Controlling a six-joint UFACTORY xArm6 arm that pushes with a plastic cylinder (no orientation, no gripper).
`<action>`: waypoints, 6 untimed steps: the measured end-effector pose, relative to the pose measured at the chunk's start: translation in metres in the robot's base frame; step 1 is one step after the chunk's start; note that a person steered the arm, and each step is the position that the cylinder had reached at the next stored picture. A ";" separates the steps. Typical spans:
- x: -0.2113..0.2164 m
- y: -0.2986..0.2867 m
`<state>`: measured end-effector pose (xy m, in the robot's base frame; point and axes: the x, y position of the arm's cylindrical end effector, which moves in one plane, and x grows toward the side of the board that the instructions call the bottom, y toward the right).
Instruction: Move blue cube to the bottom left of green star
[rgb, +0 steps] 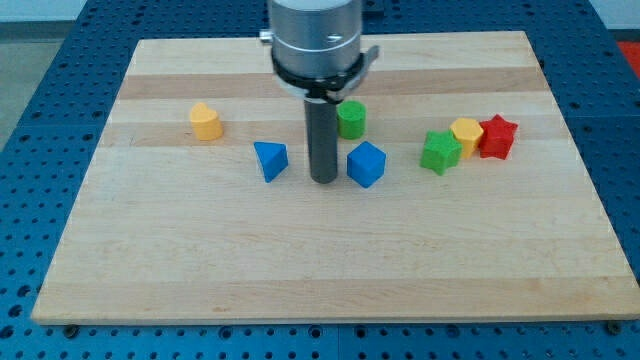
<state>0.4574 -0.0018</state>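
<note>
The blue cube (366, 164) sits near the middle of the wooden board (300, 260). The green star (440, 151) lies to its right, touching a yellow block (467, 135). My tip (323, 179) rests on the board just left of the blue cube, with a small gap between them. A blue triangular block (271, 160) lies to the left of my tip.
A green cylinder (351, 119) stands just above the blue cube, partly behind the rod. A red star (497, 137) sits right of the yellow block. A yellow block (206, 121) lies at the view's left. The arm's grey body (315, 40) hangs over the board's top.
</note>
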 end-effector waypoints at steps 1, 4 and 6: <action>0.000 0.032; -0.031 0.027; -0.026 0.066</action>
